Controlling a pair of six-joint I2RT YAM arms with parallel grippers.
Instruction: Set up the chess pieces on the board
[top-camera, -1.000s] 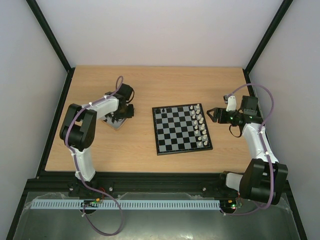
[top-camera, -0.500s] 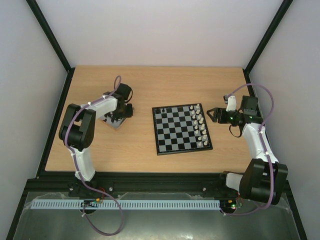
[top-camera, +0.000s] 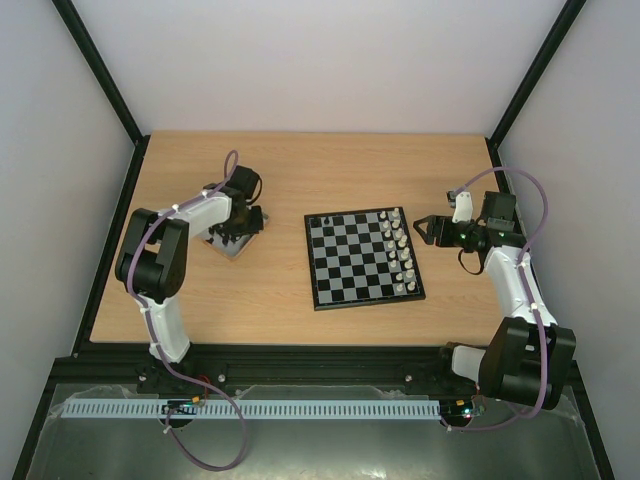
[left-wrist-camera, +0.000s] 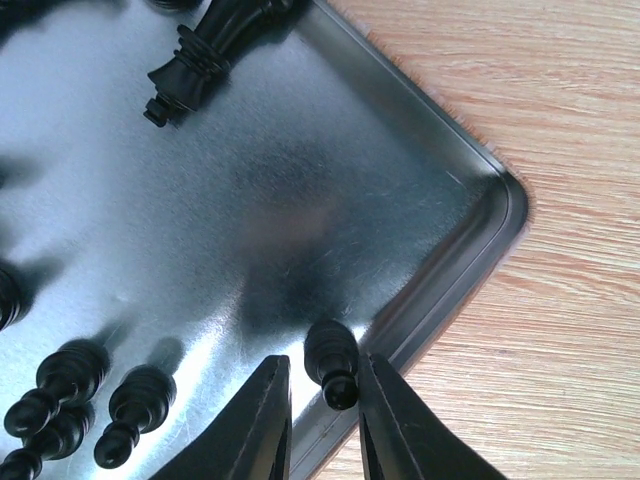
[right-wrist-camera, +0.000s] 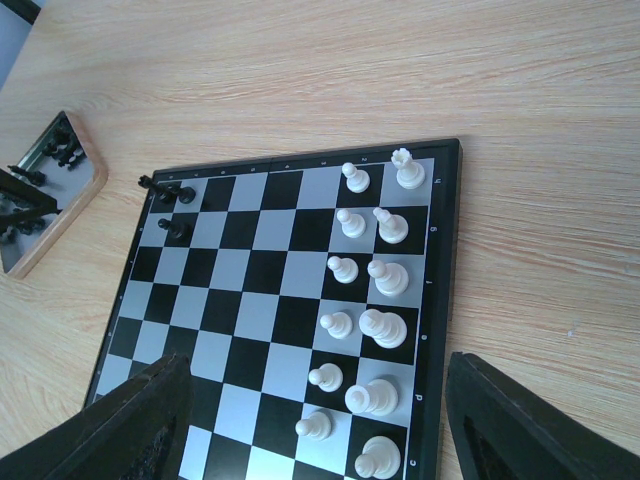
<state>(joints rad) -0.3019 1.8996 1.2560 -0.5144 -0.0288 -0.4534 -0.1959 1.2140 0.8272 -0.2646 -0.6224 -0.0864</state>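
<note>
Left end effector (left-wrist-camera: 322, 420) flanked a black pawn (left-wrist-camera: 332, 362) in the tray (left-wrist-camera: 470, 200); I could not confirm a grasp. My right end effector (top-camera: 424, 229) stood released at 3 o'clock of the board (top-camera: 345, 260). White pieces (right-wrist-camera: 365, 270) were mostly set; most black pieces (left-wrist-camera: 60, 400) remained in the tray.

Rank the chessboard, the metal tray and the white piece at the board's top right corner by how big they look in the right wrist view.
1. Chessboard, by far the largest.
2. Tray, though the picture's edge cuts part of it off.
3. White corner piece, the smallest.
</note>
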